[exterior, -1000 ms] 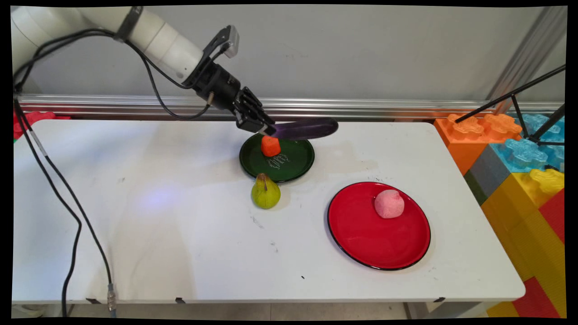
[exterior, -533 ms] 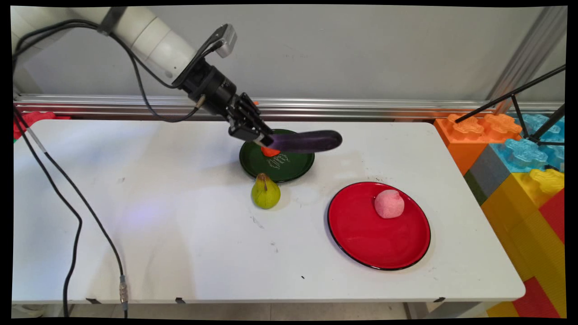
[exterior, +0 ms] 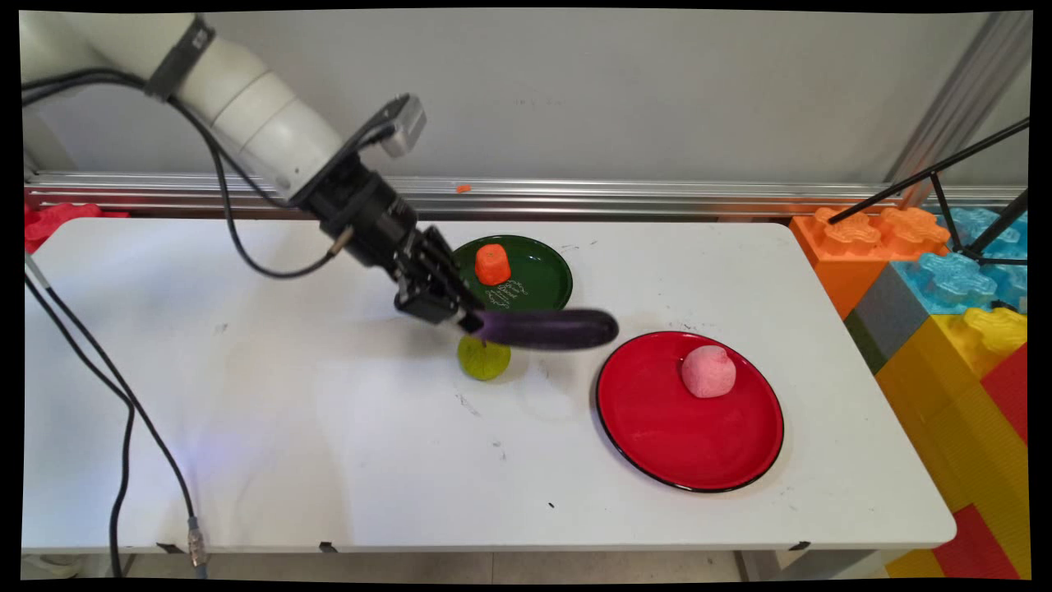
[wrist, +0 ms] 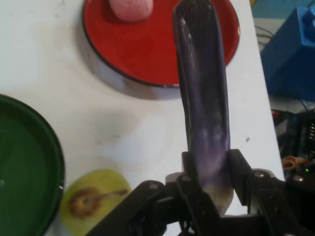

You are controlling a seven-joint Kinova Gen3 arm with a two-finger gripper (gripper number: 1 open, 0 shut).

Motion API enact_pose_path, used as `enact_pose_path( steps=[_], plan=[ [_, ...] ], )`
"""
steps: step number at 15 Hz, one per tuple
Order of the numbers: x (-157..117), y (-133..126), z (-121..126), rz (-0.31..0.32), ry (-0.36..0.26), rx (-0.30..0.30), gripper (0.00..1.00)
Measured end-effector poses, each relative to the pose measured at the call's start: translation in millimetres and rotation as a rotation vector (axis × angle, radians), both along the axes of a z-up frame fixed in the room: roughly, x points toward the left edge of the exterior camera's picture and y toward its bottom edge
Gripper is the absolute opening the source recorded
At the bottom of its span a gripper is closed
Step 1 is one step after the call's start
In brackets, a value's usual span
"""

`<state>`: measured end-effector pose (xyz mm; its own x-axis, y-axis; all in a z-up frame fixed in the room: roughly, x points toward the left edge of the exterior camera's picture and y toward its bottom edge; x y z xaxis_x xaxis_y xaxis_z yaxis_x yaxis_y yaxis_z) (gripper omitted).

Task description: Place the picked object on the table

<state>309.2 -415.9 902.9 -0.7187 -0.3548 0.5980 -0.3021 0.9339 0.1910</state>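
- A red plate lies at lower right of the main view, with a pink ball-like fruit on its far part.
- A green pear stands left of the plate, partly hidden.
- The gripper at centre frame is clamped on the stem end of a purple eggplant, held level above the pear, tip toward the red plate.
- Behind, a dark green plate carries an orange piece.
- Toy blocks stand at right.
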Motion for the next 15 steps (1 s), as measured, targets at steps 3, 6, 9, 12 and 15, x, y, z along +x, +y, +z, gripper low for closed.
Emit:
enact_pose_path(
  steps=[3,6,9,12,15],
  plan=[
    [-4,13,-13,-0.004,-0.022,0.029,0.0],
    [-5,28,-31,-0.013,-0.05,0.06,0.0],
    [-4,40,-50,-0.032,-0.075,0.079,0.0],
    [-5,51,-65,-0.056,-0.094,0.095,0.0],
    [-5,58,-74,-0.076,-0.108,0.104,0.0]
  ],
)
